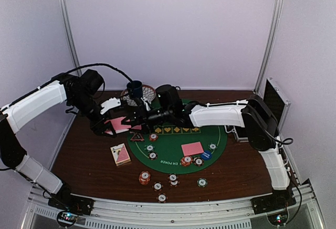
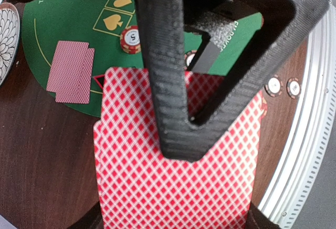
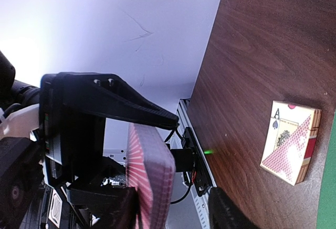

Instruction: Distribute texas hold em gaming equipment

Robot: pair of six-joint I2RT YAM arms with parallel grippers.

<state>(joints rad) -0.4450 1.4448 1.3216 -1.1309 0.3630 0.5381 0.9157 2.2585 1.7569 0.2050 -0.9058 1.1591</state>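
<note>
Jaws: left gripper (image 2: 182, 130) clenched on pink-backed card deck (image 2: 173, 192) | right gripper (image 3: 169, 210) parted astride its edge | step, likely: drawing a card | next: pinch top card alone

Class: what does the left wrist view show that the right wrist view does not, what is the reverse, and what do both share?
Left wrist only: a striped poker chip and two face-down cards on the green mat. Right wrist only: the card box, ace of spades showing. Both: the pink-backed deck in the left gripper, above the brown table.
</note>
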